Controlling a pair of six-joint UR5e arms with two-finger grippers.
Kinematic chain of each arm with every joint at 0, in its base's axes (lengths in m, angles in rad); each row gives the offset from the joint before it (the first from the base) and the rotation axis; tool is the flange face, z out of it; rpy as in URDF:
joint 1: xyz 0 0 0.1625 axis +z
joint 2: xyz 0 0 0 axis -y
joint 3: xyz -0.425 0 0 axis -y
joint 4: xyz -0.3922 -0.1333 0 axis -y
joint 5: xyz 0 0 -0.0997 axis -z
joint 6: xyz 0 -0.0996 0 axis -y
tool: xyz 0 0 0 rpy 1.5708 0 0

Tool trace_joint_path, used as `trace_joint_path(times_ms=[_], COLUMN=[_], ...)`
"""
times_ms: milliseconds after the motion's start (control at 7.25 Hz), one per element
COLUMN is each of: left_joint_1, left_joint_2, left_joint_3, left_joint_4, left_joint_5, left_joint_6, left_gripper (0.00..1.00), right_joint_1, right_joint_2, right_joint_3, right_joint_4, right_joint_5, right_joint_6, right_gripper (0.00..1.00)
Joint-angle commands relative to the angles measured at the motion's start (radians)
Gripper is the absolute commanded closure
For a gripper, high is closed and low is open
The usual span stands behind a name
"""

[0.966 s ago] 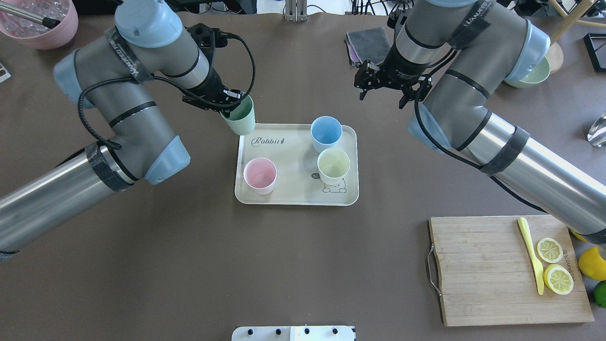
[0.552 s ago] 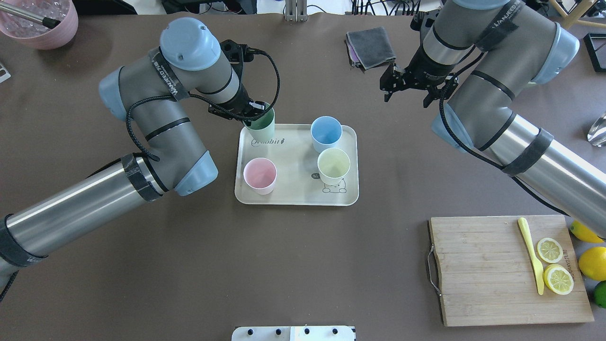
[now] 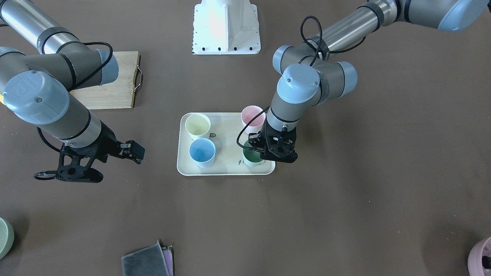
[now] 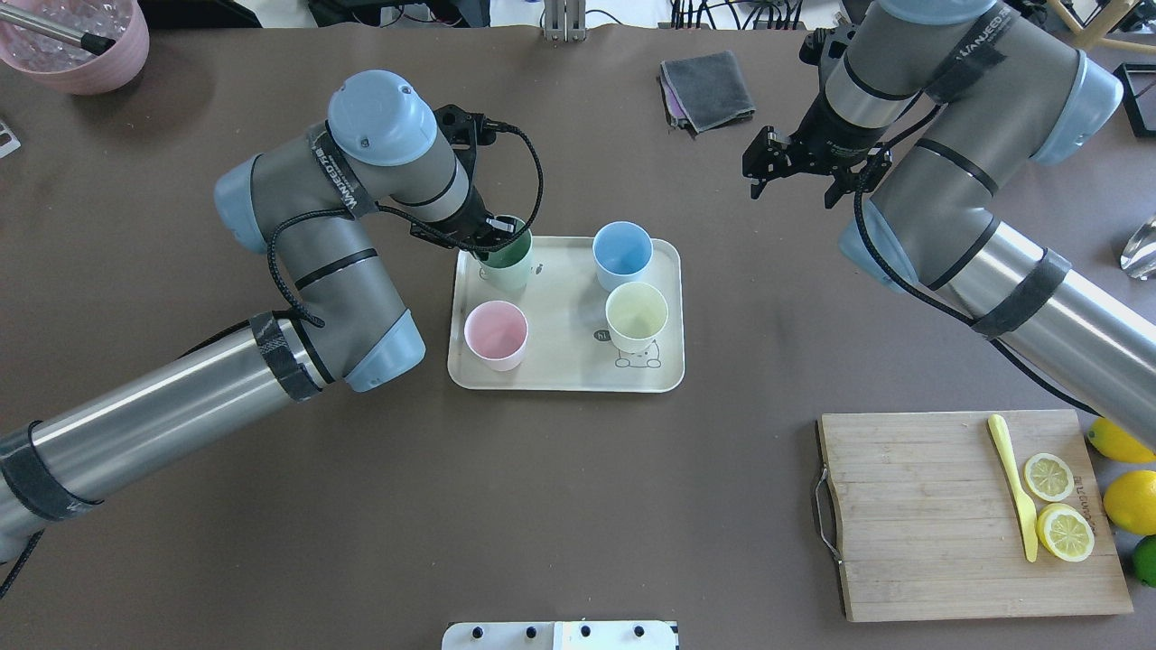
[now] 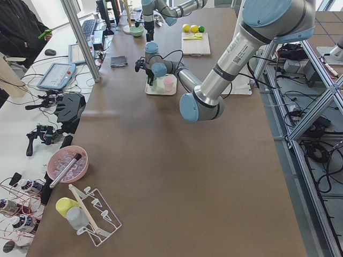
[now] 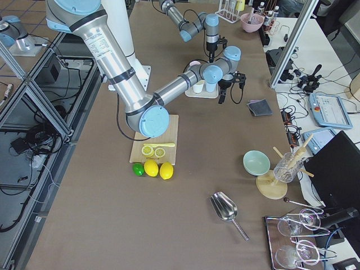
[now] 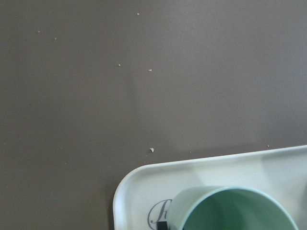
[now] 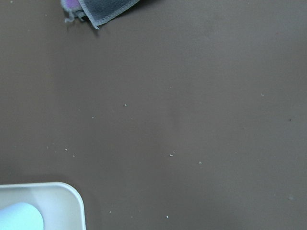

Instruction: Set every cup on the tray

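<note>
The cream tray [image 4: 564, 298] lies mid-table and also shows in the front view [image 3: 226, 138]. On it stand the blue cup [image 4: 622, 251], the yellow cup [image 4: 636, 314] and the pink cup [image 4: 496, 332]. My left gripper [image 4: 492, 236] is shut on the rim of the mint green cup [image 4: 508, 264], upright over the tray's far-left corner above the "Rabbit" script. I cannot tell whether its base touches. The left wrist view shows that cup [image 7: 235, 211] over the tray corner [image 7: 144, 191]. My right gripper [image 4: 793, 185] is open and empty, above bare table right of the tray.
A wooden cutting board [image 4: 921, 515] with lemon slices and a yellow knife lies front right, with lemons and a lime beside it. A grey cloth [image 4: 707, 86] lies at the back. A pink ribbed container [image 4: 77, 45] stands back left. A pale green bowl [image 3: 4, 237] sits back right.
My left arm has carried the green cup to the right and down, from beside the tray's far-left edge to over its corner. My right gripper has drawn away to the right.
</note>
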Motion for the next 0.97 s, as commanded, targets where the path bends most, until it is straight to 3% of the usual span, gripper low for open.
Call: trace_joint_path(times_ms=[0,138,414,828], left_joint_1=[0.007,0.001,-0.051,-0.230], left_joint_2=[0.010,0.007,0.013,0.197], left_joint_3=[-0.014,-0.020,-0.087,-0.250], left_joint_4=[0.001,0.001,0.019,0.027], left_joint_5=[-0.001,-0.001,-0.014,-0.017], left_joint_6=[0.009,0.024,0.029,0.153], left_gripper=[0.62,0.03,0.02,0.02], right_joint_1=[0.007,0.020,0.038,0.174], right_joint_2=[-0.003,-0.006,-0.026,-0.214], right_joint_3=[0.001,0.000,0.003,0.047], right_joint_4=[0.000,0.000,-0.001,0.011], right_joint_5=[0.005,0.031,0.037,0.112], right_joint_6=[0.000,0.000,-0.031,-0.257], right_gripper=[0.00,0.00,0.00,0.00])
